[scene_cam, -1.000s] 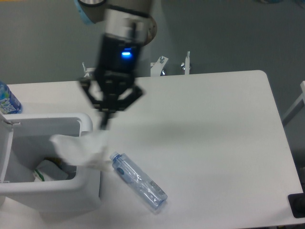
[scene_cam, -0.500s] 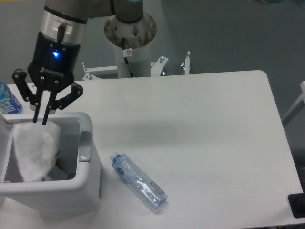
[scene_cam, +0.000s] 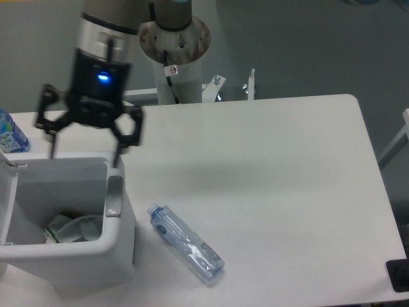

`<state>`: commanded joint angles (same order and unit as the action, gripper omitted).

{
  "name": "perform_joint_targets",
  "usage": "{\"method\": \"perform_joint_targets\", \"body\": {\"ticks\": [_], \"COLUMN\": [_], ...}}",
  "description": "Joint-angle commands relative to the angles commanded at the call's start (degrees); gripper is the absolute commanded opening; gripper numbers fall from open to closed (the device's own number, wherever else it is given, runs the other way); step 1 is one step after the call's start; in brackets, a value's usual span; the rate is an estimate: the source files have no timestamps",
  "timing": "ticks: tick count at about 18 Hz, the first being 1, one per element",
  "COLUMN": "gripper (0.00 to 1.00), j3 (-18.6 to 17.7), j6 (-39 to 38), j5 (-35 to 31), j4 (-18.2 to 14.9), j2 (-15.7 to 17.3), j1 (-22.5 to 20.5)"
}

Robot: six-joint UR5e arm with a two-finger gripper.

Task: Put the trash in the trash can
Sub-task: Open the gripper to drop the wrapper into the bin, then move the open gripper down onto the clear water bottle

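My gripper (scene_cam: 84, 155) is open and empty, its fingers spread wide just above the far rim of the white trash can (scene_cam: 70, 263) at the table's front left. Crumpled white material (scene_cam: 75, 228) lies at the bottom of the can; I cannot tell the wrapper apart from other white scraps there. The slim clear bottle (scene_cam: 186, 242) with a blue cap lies on its side on the table, just right of the can, cap pointing towards the can.
A blue bottle with a printed label (scene_cam: 10, 133) stands at the far left edge behind the can. The grey latch tab (scene_cam: 114, 195) is on the can's right rim. The arm's base column (scene_cam: 174, 48) stands behind the table.
The gripper carried the wrapper left over the can, then opened; the wrapper left the fingers and dropped inside. The gripper has shifted slightly right. The bottle has not moved.
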<state>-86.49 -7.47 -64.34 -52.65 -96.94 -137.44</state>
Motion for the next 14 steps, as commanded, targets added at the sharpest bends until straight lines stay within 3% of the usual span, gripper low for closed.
{"method": "perform_joint_targets", "body": {"ticks": [3, 7, 14], "gripper": [1.00, 1.00, 1.00], "j3": [2.1, 4.4, 4.3], "j6": [-0.1, 0.0, 0.7], "j5": [-1.3, -12.5, -13.7], "j4": [2.4, 2.7, 3.0], "j2": [-3.6, -8.9, -17.0], "j1": [-4.3, -4.2, -3.9]}}
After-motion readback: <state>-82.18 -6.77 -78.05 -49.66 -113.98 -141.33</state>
